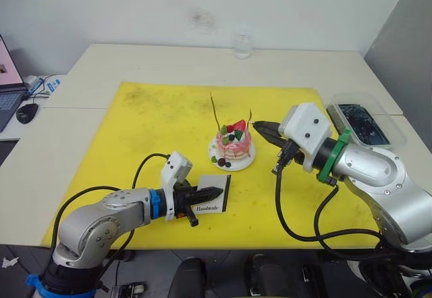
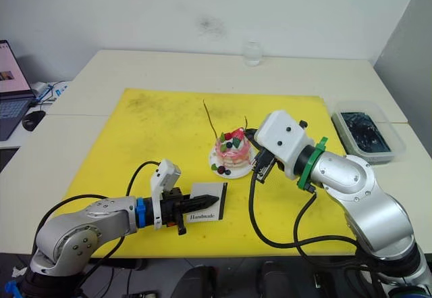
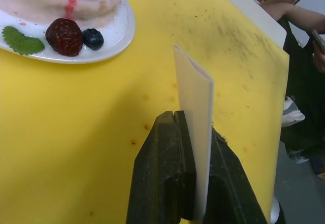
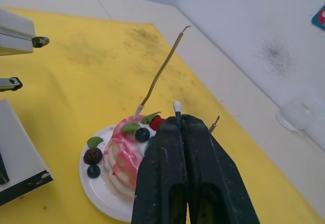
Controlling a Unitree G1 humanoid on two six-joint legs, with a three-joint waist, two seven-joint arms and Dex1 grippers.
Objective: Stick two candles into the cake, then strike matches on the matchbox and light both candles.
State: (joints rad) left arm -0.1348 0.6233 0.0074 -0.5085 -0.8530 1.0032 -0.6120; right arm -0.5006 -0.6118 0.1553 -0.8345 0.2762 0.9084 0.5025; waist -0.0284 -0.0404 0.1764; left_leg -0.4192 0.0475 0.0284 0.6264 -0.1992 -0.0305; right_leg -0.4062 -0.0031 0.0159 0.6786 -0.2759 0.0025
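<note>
The left gripper point(image 1: 210, 193) sits low over the yellow mat point(image 1: 148, 129), clamped on the matchbox point(image 1: 213, 194), which stands up on edge between its fingers; in the left wrist view the white card of the box point(image 3: 195, 132) is pinched tight between the two black fingers point(image 3: 162, 173), with the black strip on the side away from the arm and "Handmade" facing the robot. Just past the box from that gripper is the cake point(image 1: 233, 144) on its white plate point(image 1: 219, 161), pink layers with a strawberry, berries and a green leaf, close but not touching the box. The right gripper point(image 1: 263, 129) comes in from the cake's other side, fingers pressed together right by the cake's top; in the right wrist view a small white tip point(image 4: 177, 105) pokes out between the fingertips, and what it belongs to can't be made out. One candle point(image 1: 214, 112) stands in the cake on the side away from the right gripper, thin, a bit curved and leaning. The second candle point(image 1: 250, 116) rises right next to the right gripper's tips at the cake's near edge. Well beyond the right gripper is a clear tray point(image 1: 368, 123), and a small glass point(image 1: 242, 44) sits at the table's far edge.
</note>
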